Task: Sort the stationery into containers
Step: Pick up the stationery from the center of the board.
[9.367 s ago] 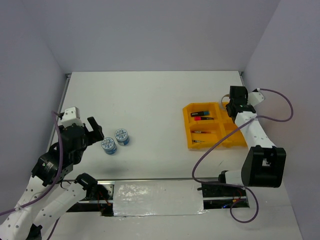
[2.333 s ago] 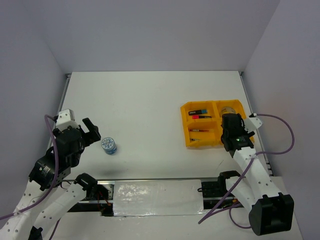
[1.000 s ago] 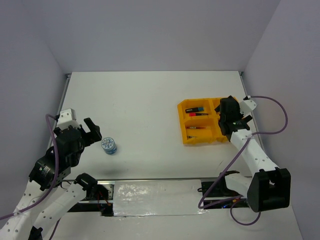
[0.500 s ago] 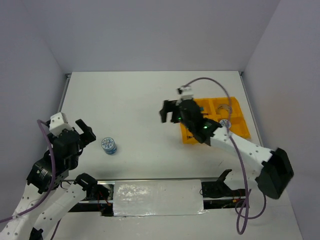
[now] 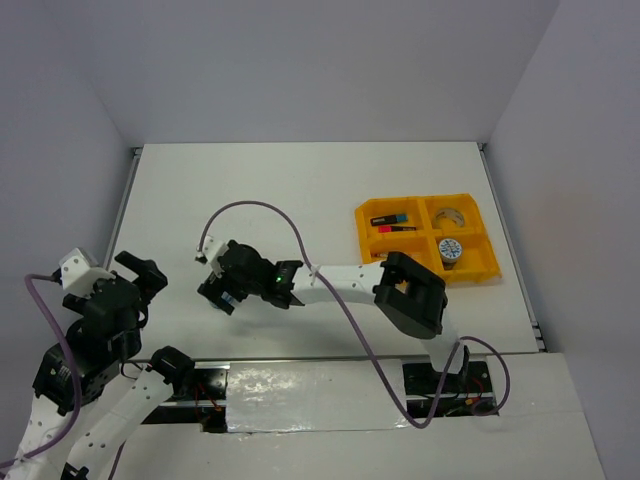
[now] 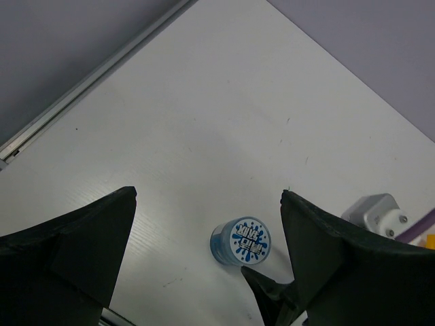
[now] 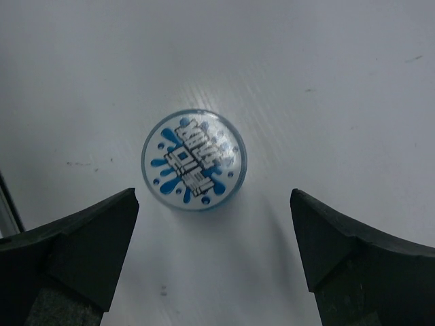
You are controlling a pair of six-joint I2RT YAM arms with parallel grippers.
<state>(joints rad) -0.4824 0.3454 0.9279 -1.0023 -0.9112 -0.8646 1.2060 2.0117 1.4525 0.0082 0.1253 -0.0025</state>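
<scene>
Right wrist: tub point(image 7: 194, 160) sits clear of spread gripper point(image 7: 212, 200)

I see the tray point(image 5: 361, 228) right of centre on the bench point(image 5: 300, 190). A tub point(image 5: 449, 250) sits in its lower-right compartment, the tape ring point(image 5: 453, 215) in the upper-right, and highlighters point(image 5: 395, 222) in the upper-left. A second tub point(image 7: 194, 159) stands well apart, left of centre, below my right gripper point(image 7: 214, 200).
</scene>
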